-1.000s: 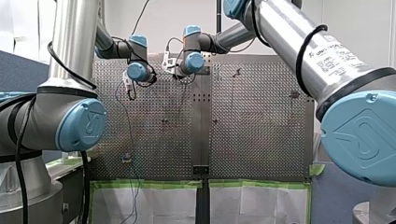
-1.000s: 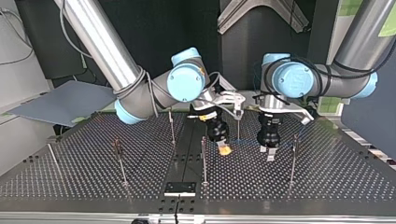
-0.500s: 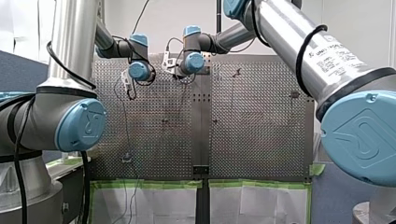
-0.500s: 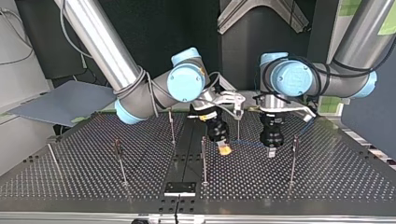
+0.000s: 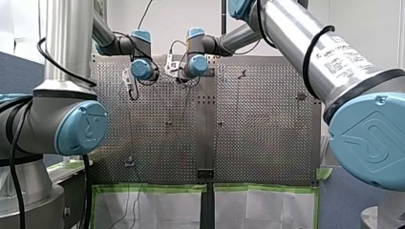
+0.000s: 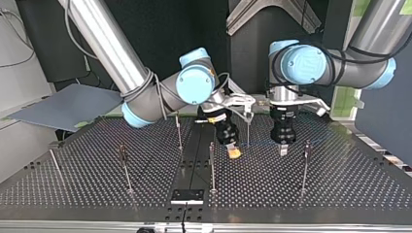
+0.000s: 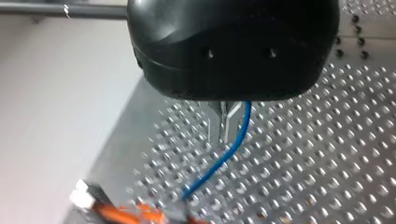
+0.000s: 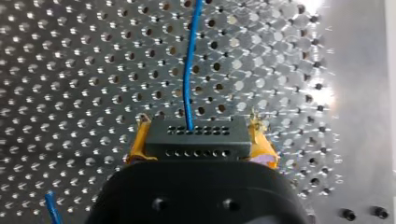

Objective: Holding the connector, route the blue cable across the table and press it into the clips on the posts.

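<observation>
Right wrist view: right gripper (image 8: 198,130), yellow-padded fingers (image 8: 138,142) pinching black connector (image 8: 196,140); blue cable (image 8: 188,70) exits toward 12 o'clock over table (image 8: 70,70). Left wrist view: left gripper (image 7: 223,133), metal fingers pressed together beside blue cable.

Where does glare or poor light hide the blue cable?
Right wrist view: glare whitens the table beside the connector, yet the blue cable reads clearly. Left wrist view: cable plain by my left gripper. Top view: only a faint blue line. Front view: its blue does not show.
</observation>
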Robot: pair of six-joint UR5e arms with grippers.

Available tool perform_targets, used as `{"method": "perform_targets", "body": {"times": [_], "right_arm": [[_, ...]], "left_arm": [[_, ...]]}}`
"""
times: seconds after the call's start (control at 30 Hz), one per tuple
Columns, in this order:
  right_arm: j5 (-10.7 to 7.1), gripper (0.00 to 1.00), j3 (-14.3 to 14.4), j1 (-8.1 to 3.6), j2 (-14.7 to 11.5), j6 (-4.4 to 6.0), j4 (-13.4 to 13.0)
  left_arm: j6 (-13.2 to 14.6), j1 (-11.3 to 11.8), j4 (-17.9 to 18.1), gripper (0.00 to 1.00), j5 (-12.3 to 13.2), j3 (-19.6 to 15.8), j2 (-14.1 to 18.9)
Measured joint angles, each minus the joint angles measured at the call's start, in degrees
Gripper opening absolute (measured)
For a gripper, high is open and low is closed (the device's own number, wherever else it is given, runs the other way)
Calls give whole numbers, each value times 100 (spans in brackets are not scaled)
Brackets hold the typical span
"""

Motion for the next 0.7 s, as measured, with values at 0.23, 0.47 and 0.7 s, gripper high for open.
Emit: {"method": "perform_targets", "body": {"times": [0.23, 0.47, 0.7], "right_arm": [[-3, 0, 161, 1, 2, 0, 1], [-13, 0, 321, -18, 4, 0, 16], [-28, 0, 550, -19, 5, -7, 22]], "left_arm": [[-84, -31, 314, 0, -3, -318, 84], [-112, -34, 632, 0, -43, -635, 82], [-99, -105, 760, 0, -134, -952, -103]]}}
